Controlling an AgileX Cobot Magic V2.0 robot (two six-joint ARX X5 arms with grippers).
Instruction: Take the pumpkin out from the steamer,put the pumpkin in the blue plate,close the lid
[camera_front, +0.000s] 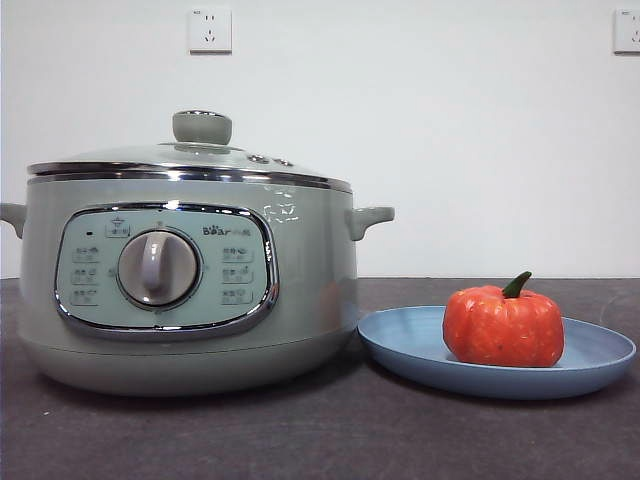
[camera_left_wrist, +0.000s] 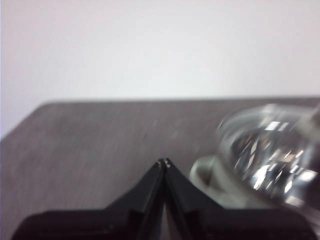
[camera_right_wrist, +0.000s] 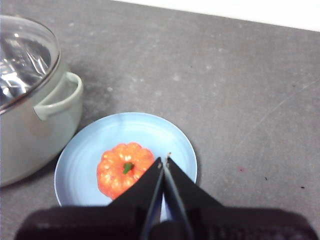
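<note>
The steamer (camera_front: 185, 285) stands on the dark tabletop (camera_front: 300, 430) with the lid (camera_front: 190, 160) seated on its chrome rim, knob upright. Just beside it lies the blue plate (camera_front: 400, 345), its rim close to the steamer's base, though whether they touch cannot be told. The pumpkin (camera_front: 503, 327) sits upright in the plate, stem up, about in the middle.

No arm shows in the front view. The right gripper (camera_right_wrist: 165, 161) is held back from the plate, pointing toward it and the pumpkin, its fingers pressed together tip to tip and holding nothing. The left gripper (camera_left_wrist: 163, 162) hovers near the steamer's side handle (camera_left_wrist: 202, 172) and the glass lid, over the tabletop toward one of its corners; its fingers also meet at the tips, empty.
</note>
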